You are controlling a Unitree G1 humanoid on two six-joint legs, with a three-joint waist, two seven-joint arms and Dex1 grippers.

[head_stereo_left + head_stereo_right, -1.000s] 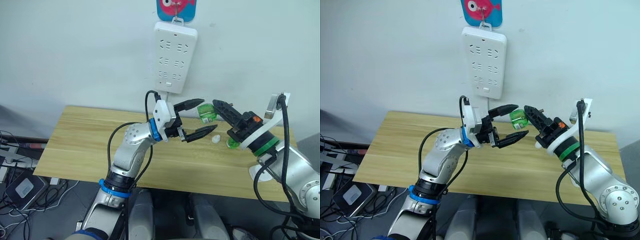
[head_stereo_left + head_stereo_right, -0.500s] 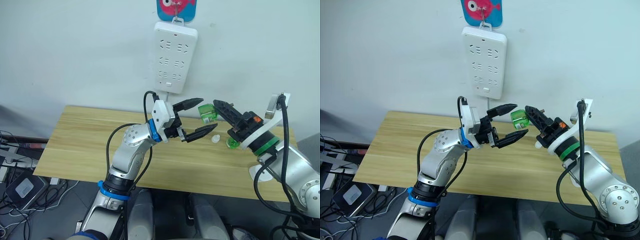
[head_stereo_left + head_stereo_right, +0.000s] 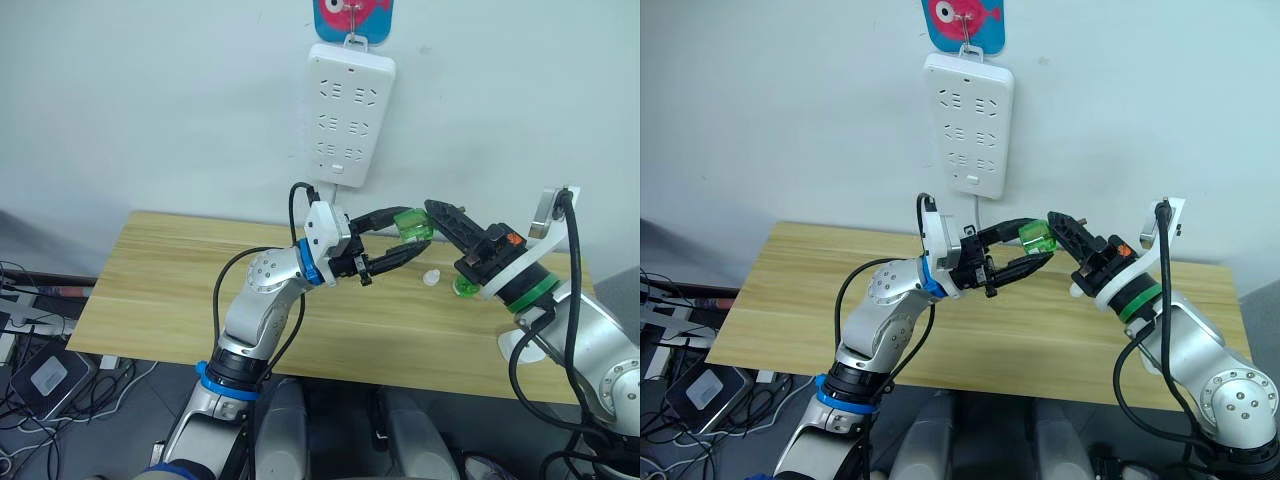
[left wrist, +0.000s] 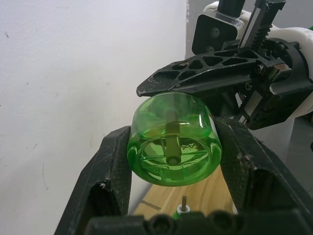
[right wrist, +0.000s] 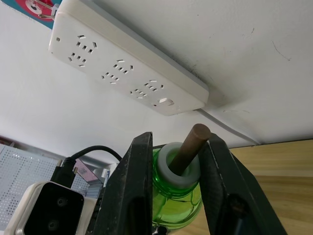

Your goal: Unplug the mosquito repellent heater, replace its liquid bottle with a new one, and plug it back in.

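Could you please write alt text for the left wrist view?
A clear green liquid bottle sits bottom-first between the left gripper's two black fingers, which close on its sides. The right gripper holds its far end, before a white wall.

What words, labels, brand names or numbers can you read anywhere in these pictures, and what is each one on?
There is no readable text.
Power strip: socket holes, no readable print.
Pink and blue fish hanger above it: a picture, no words.
Green bottle: raised marks on its base, too blurred to read.
Right gripper: a small orange patch behind it, too small to read.
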